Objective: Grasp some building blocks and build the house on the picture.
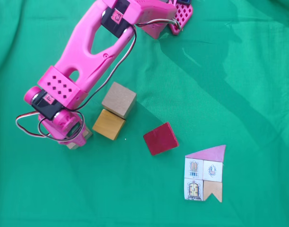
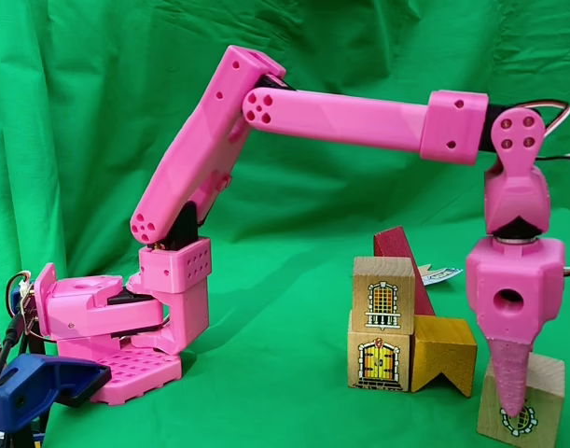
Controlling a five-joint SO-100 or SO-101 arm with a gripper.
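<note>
On the green cloth surface (image 1: 239,85), I log the following.

Arm: pink, reaching from its base at the top of a fixed view down to the left side. Its end effector (image 1: 73,137) hangs over a pale tan block (image 1: 79,141) there. In the other fixed view the end effector (image 2: 511,397) points straight down, one pink finger (image 2: 508,373) lying against the front face of that block (image 2: 546,397), tip near a small printed mark. I cannot tell how far the jaws stand apart, nor whether they have hold of the block.

Blocks: a second tan block (image 1: 118,99) sits just right of the arm, touching an orange-yellow block (image 1: 109,124) below it. From the side, these read as a tan piece with printed windows and door (image 2: 382,322) beside the yellow notched piece (image 2: 443,350). A dark red block (image 1: 160,138) lies apart, further right; from the side it is a red wedge (image 2: 394,245) behind the tan piece.

Picture: a flat paper house (image 1: 205,173), pink roof, window squares, tan notched corner, lies at the lower right, well apart from the arm.
</note>
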